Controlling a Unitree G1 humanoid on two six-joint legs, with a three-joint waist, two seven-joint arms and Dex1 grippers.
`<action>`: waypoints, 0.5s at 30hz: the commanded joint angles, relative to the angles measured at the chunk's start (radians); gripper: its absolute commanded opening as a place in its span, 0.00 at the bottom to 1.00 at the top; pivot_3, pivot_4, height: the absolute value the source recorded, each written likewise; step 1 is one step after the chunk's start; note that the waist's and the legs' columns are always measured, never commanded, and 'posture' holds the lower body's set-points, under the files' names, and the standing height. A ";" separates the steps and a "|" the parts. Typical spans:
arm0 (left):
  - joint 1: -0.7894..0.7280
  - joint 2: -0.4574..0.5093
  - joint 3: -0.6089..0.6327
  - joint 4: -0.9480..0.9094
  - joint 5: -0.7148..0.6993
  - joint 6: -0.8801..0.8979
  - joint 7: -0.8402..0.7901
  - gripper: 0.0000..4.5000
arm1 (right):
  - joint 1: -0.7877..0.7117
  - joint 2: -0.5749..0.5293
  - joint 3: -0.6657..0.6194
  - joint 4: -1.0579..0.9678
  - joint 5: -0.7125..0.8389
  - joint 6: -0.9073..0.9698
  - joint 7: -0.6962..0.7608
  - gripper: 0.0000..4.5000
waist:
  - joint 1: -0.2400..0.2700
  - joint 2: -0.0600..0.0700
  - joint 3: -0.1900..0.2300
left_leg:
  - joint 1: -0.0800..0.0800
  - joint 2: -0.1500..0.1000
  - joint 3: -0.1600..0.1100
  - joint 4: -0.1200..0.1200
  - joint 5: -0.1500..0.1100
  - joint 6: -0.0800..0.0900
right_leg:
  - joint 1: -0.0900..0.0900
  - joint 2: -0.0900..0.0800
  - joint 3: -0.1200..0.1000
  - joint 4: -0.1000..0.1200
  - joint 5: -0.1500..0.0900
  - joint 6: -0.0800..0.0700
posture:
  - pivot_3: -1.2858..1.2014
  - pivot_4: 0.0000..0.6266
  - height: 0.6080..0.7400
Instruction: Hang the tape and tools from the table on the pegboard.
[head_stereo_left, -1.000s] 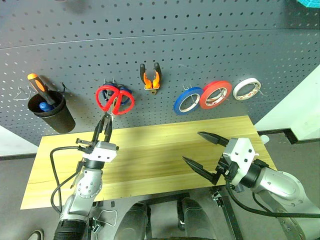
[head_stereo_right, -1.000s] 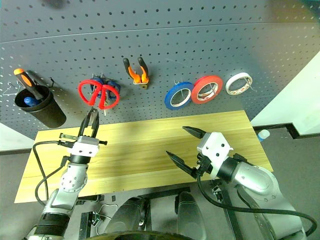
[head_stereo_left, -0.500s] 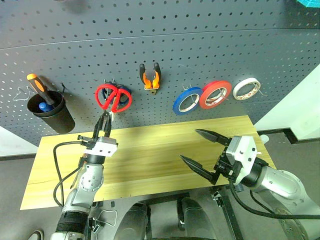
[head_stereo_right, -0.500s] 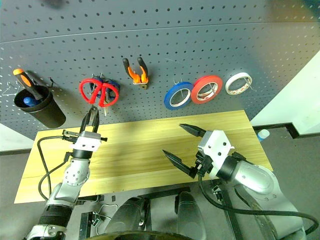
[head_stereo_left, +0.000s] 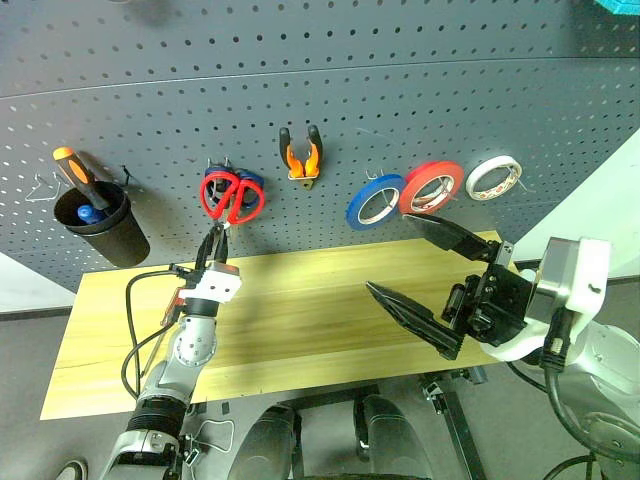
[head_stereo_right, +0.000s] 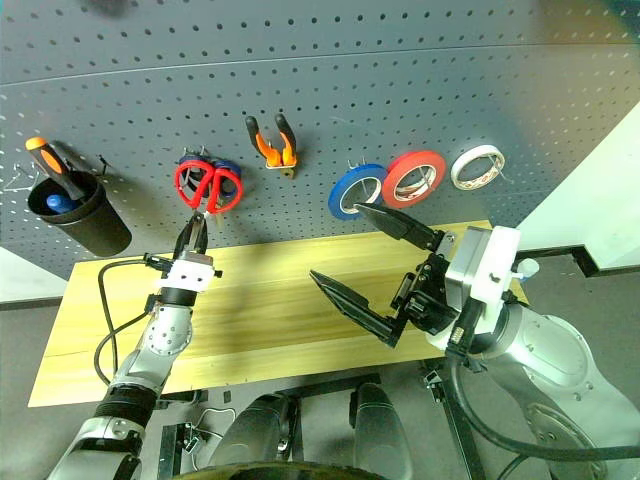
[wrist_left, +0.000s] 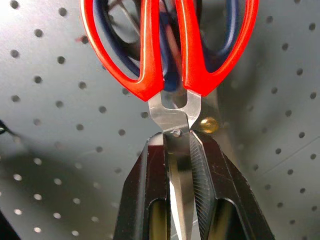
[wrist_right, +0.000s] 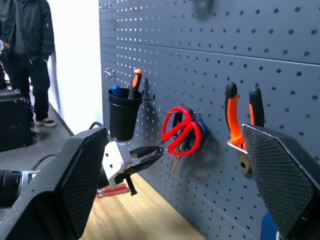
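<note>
Left gripper (head_stereo_left: 214, 243) clamped on red scissors (head_stereo_left: 232, 196) blades, has lowered handles onto pegboard (head_stereo_left: 330, 100) hook over blue-handled pair; release likely next. Right gripper (head_stereo_left: 420, 270) wide open, empty, has risen above tabletop (head_stereo_left: 300, 310) right edge.

The counter (head_stereo_left: 300, 300) is light yellowish wood with visible grain and a smooth, faintly sheened top. The pegboard (head_stereo_left: 400, 100) looks like matt dark grey panel. The red scissors (wrist_left: 170, 60) have glossy plastic handles and bright polished metal blades. The left hand (wrist_left: 182, 200) has black fingers (wrist_left: 202, 190) with finely ribbed pads; the right hand (wrist_right: 175, 185) has cross-hatched, rough-looking pads. The cup (head_stereo_left: 100, 228) is matt black.
</note>
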 joint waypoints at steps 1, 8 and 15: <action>0.002 -0.002 -0.010 -0.020 -0.011 -0.006 0.001 0.05 | 0.009 -0.012 -0.019 -0.031 0.006 -0.018 -0.004 1.00 | 0.000 0.000 0.000 | 0.000 0.000 0.000 0.000 0.000 0.000 | 0.000 0.000 0.000 0.000 0.000 0.000 | 0.50 0.32 0.90; 0.124 0.002 -0.015 -0.081 -0.080 0.073 -0.110 0.34 | 0.015 -0.009 -0.005 -0.015 -0.012 -0.030 0.003 1.00 | -0.002 0.000 0.000 | 0.000 0.000 0.000 0.000 0.000 0.000 | 0.000 0.000 0.000 0.000 0.000 0.000 | 0.51 0.32 0.90; 0.171 -0.019 -0.018 -0.071 -0.105 0.121 -0.142 0.63 | 0.020 -0.006 0.008 -0.002 -0.030 -0.031 0.010 1.00 | 0.001 0.000 0.000 | 0.000 0.000 0.000 0.000 0.000 0.000 | 0.000 0.000 0.000 0.000 0.000 0.000 | 0.51 0.32 0.90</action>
